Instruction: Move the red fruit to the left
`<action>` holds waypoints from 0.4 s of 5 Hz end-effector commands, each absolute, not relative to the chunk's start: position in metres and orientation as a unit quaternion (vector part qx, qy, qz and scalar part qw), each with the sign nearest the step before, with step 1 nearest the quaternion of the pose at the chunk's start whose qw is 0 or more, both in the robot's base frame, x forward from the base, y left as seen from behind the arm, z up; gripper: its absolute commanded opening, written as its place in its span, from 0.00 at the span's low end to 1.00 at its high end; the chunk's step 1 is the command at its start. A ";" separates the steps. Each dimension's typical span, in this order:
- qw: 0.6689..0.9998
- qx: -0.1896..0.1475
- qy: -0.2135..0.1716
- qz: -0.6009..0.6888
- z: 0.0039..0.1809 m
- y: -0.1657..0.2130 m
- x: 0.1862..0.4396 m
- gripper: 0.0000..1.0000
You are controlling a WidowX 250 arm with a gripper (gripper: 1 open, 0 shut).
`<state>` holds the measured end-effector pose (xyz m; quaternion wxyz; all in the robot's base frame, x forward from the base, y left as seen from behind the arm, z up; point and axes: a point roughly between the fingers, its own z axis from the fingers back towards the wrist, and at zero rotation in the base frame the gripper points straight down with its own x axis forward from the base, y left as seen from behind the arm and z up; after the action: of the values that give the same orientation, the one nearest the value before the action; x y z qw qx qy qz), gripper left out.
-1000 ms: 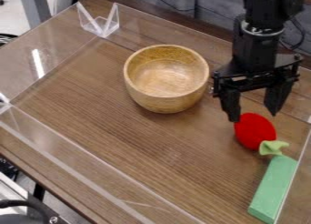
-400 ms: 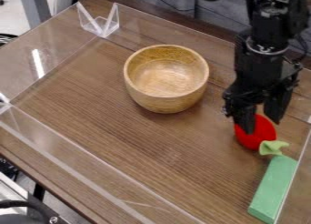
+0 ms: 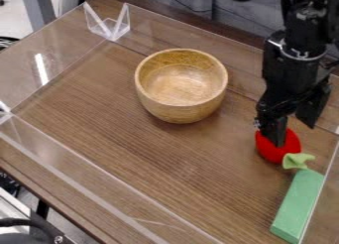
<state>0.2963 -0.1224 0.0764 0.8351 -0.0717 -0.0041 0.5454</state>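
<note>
Gripper of the black robot arm hangs straight down over the small bright red toy strawberry at the right of the wooden tabletop, its dark fingers spread wide and lowered around the fruit's upper part. Nothing is clamped yet: the jaws stand released, and from this angle it cannot be told whether a finger already touches the red surface. The strawberry rests on the table with its green leafy stem pointing toward the near right, where it lies just beside the far end of the long flat green block. That neighbour probably explains the vertical approach, since a sideways reach would nudge the block.

To the left, well apart from the fruit, sits the round pale wooden bowl, upright and empty. Clear plastic walls fence the work surface. Judging by the layout, the step in hand is the grasp itself; the carry leftward has not begun, and the bowl stands in that path, so a lift over it or a path along its near side looks sensible.
</note>
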 end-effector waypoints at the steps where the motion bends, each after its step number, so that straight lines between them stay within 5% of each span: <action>1: 0.830 -0.082 -0.020 0.551 0.076 -0.125 0.300 1.00; 2: 0.815 -0.080 -0.025 0.573 0.064 -0.122 0.306 1.00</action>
<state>0.3026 -0.1201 0.0536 0.8161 -0.0656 -0.0139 0.5740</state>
